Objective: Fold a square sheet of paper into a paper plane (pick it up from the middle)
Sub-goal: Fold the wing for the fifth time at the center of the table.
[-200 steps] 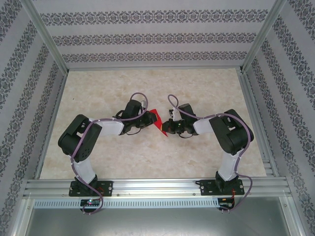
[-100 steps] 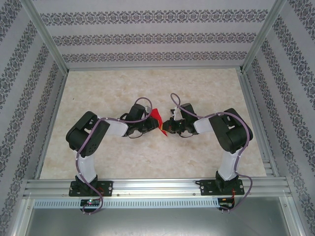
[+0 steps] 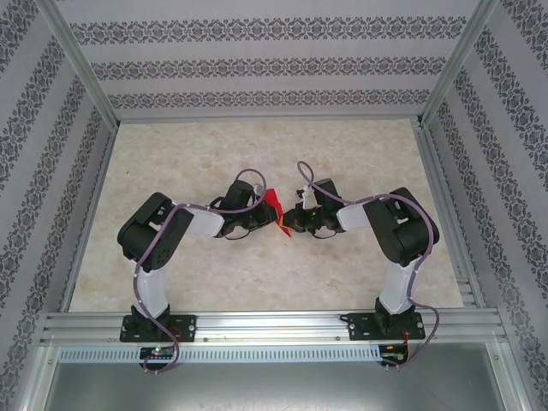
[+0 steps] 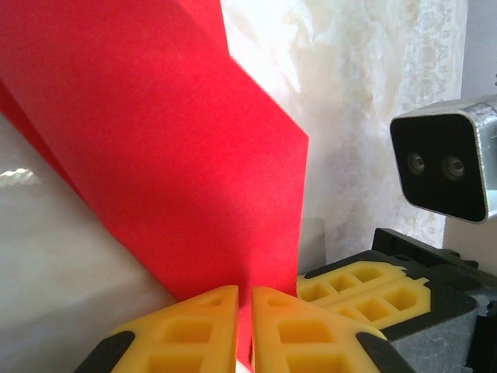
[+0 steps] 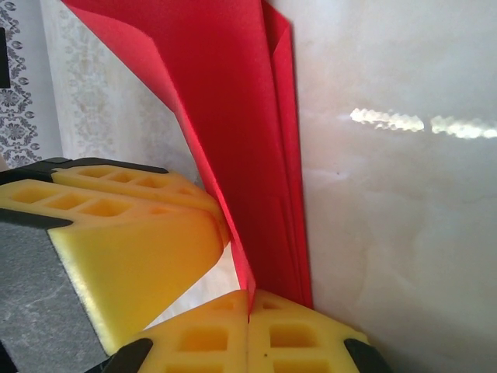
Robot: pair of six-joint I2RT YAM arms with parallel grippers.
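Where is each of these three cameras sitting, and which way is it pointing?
Top: high behind the arms, looking down on the table; both arms, left tool and right tool nose-to-nose.
Left wrist: on the left arm, looking along its yellow fingers at the red paper.
Right wrist: likewise, on the right arm.
Shared: both wrists see the red paper and the other tool.

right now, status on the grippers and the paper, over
Left gripper: jaws shut on the red paper. Right gripper: jaws shut on it too. Paper folded, held between both. Grippers nose to nose, little room.
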